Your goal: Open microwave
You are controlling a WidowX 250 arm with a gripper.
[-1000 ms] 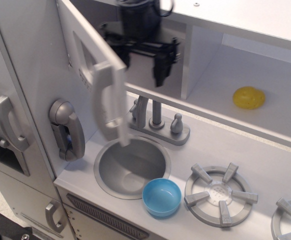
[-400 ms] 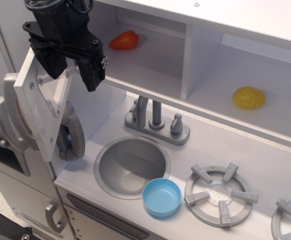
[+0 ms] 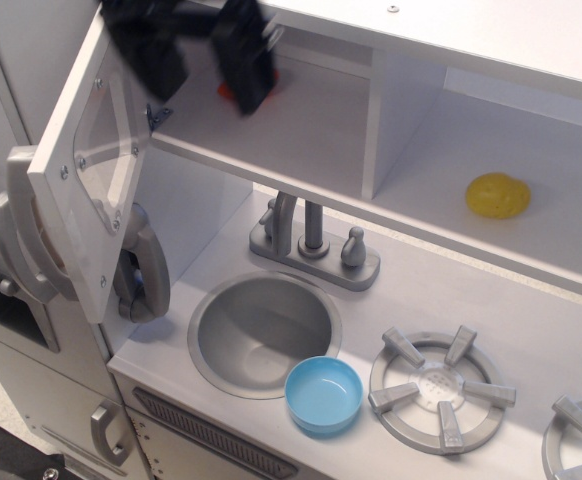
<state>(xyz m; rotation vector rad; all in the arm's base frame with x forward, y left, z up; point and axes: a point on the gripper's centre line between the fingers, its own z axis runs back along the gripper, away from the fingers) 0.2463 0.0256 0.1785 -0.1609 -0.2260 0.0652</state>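
Observation:
The microwave door (image 3: 86, 170) stands swung wide open to the left, its clear window (image 3: 106, 150) facing me and its long grey handle (image 3: 16, 235) at the far left edge. The open compartment (image 3: 301, 120) shows a white floor with a red-orange object (image 3: 227, 92) mostly hidden behind my gripper. My black gripper (image 3: 196, 45) is blurred at the top left, in front of the compartment opening, fingers (image 3: 246, 70) spread and holding nothing, clear of the door.
A yellow object (image 3: 498, 195) lies in the doorless niche at right. Below are the faucet (image 3: 311, 240), the round sink (image 3: 261, 335), a blue bowl (image 3: 323, 395) and stove burners (image 3: 441, 385). The grey fridge handle (image 3: 111, 430) and a toy phone (image 3: 141, 270) sit at left.
The door has swung from half open to fully open at the left. My gripper let go of it, and has since risen and shifted right, in front of the compartment.

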